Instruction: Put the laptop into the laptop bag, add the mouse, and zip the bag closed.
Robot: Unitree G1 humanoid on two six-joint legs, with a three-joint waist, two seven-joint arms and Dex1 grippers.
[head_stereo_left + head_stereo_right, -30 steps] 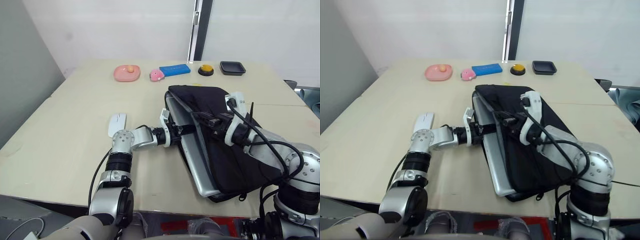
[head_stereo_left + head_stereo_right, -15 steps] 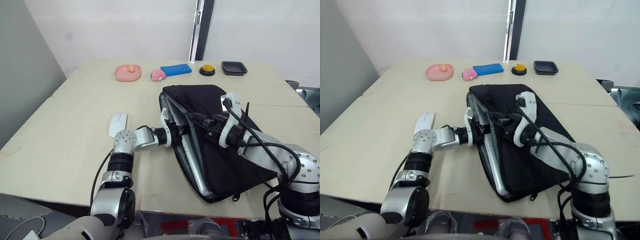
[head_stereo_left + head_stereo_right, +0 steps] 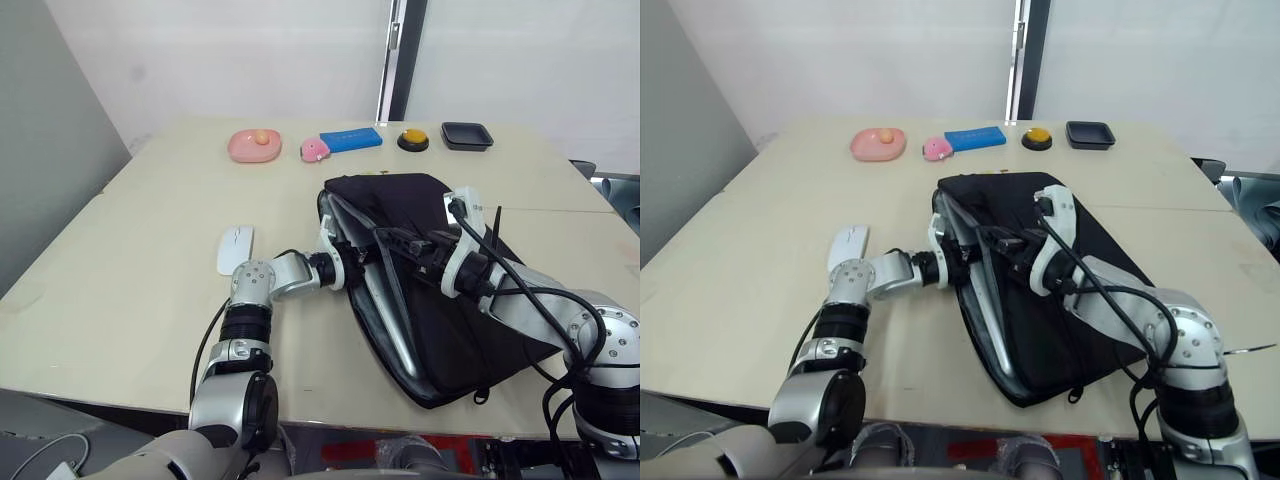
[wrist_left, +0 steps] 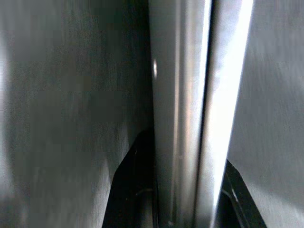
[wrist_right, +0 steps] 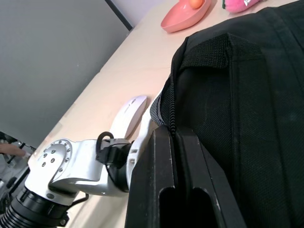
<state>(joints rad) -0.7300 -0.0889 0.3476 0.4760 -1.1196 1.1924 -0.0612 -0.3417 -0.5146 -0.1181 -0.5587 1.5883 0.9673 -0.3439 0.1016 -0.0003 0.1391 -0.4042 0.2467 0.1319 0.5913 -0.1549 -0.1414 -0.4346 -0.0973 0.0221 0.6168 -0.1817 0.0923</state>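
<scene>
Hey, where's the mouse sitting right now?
In the left eye view the mouse lies on the table on the robot's left, just outside the left arm's elbow, apart from the laptop bag.

You have a plain pale beige tabletop [image 3: 140, 270] under everything. The laptop bag [image 3: 470, 320] is solid black fabric, and the laptop [image 3: 385, 318] edge in its mouth is silver-grey (streaked with bright glare in the left wrist view). The mouse [image 3: 235, 248] is white. At the far edge you see a pink dish [image 3: 253, 146] holding something orange, a pink toy [image 3: 315, 151], a blue block [image 3: 350, 139], an orange-yellow button [image 3: 411, 139] and a black tray [image 3: 466, 136].
</scene>
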